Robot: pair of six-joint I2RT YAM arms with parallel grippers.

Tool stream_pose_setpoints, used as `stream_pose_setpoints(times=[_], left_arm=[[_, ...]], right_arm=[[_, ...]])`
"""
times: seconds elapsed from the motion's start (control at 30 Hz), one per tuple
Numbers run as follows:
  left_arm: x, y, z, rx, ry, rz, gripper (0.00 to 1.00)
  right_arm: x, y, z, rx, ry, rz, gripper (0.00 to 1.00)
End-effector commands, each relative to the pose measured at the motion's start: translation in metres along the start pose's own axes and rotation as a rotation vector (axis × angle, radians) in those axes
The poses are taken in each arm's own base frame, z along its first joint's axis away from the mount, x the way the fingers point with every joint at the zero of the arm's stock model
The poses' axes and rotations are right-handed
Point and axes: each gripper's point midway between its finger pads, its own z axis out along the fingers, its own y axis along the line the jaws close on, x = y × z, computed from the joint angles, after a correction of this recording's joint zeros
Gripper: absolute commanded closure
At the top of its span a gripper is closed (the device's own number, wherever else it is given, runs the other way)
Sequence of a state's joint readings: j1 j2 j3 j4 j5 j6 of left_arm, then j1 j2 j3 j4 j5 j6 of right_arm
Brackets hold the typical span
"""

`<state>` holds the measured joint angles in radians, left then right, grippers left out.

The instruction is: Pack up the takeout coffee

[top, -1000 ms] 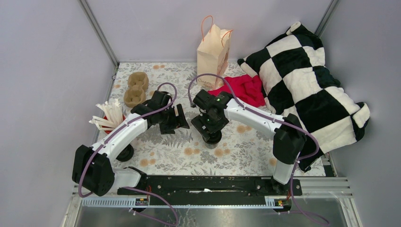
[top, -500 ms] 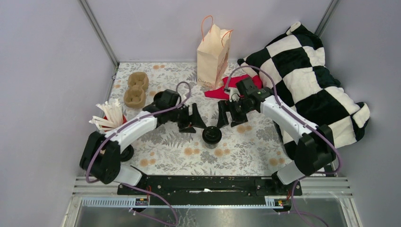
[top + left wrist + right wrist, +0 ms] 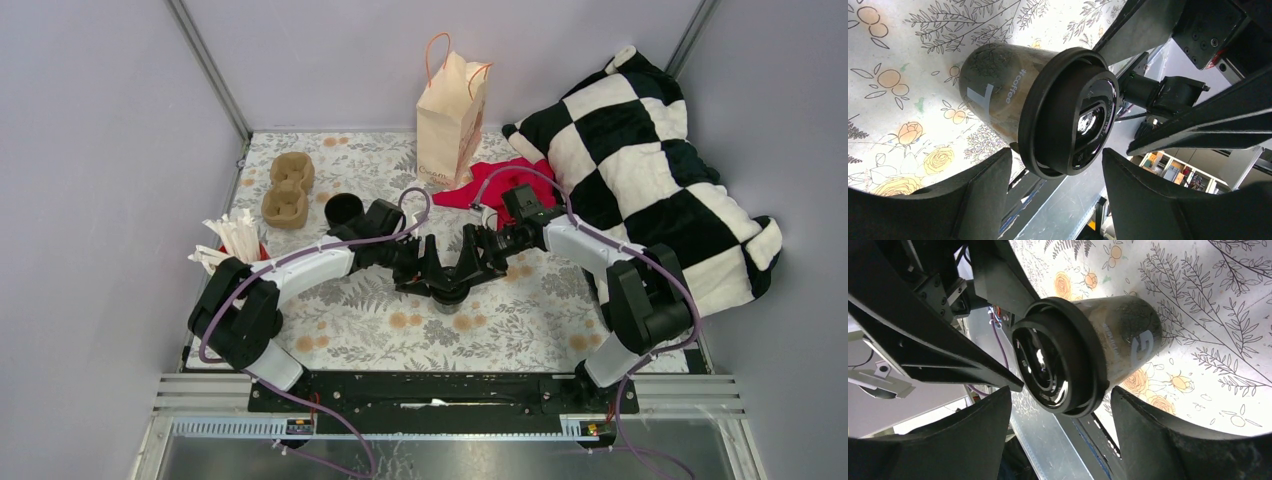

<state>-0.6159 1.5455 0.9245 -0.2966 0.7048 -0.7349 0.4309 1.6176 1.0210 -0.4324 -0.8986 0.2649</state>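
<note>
The takeout coffee (image 3: 448, 292), a small see-through cup with a round black lid, stands upright on the floral cloth at the middle of the table. My left gripper (image 3: 421, 272) is open just to its left and my right gripper (image 3: 477, 264) is open just to its right. In the left wrist view the cup (image 3: 998, 95) and its lid (image 3: 1068, 112) sit just ahead of the spread gripper (image 3: 1057, 152). The right wrist view shows the same cup (image 3: 1128, 342) just ahead of the open gripper (image 3: 1062, 390). Neither gripper's fingers visibly touch the cup.
A tan paper bag (image 3: 452, 115) stands at the back centre. A red cloth (image 3: 505, 185) and a checkered pillow (image 3: 640, 160) lie at the right. A brown cardboard cup tray (image 3: 288, 188), a black round cup (image 3: 343, 208) and a red cup of white straws (image 3: 232, 250) are at the left.
A second ago my right gripper was over the cup; it pulled away up-right and is now back low beside it. My left gripper has moved right up to the cup.
</note>
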Motion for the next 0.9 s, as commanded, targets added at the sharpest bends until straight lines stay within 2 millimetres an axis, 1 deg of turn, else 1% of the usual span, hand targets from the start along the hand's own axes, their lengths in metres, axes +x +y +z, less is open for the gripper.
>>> stream_pose_setpoints(times=[0.0,0.2,0.4,0.5,0.57,0.63,0.77,0.87], left_arm=[[-0.006,-0.001,-0.002,0.0,-0.04,0.026,0.32],[-0.002,0.013,0.001,-0.054,-0.033,0.005,0.39],[0.002,0.025,0.003,-0.09,-0.029,0.0,0.44],[0.003,0.032,0.003,-0.119,-0.028,0.006,0.46],[0.006,0.034,0.002,-0.14,-0.023,0.026,0.45],[0.01,0.039,0.001,-0.18,-0.015,0.038,0.45],[0.016,0.048,0.004,-0.215,0.006,0.041,0.45],[0.017,0.056,0.005,-0.259,0.006,0.033,0.44]], right_arm=[[0.0,-0.003,0.005,-0.038,0.009,0.005,0.23],[0.002,-0.01,0.008,-0.016,0.016,0.021,0.29],[0.007,-0.021,0.011,0.016,0.012,0.049,0.32],[0.013,-0.03,0.015,0.033,0.008,0.075,0.32],[0.016,-0.033,0.016,0.046,0.002,0.081,0.33],[0.019,-0.036,0.017,0.051,-0.007,0.081,0.32],[0.022,-0.042,0.021,0.053,-0.003,0.109,0.31],[0.027,-0.048,0.025,0.053,0.002,0.148,0.31]])
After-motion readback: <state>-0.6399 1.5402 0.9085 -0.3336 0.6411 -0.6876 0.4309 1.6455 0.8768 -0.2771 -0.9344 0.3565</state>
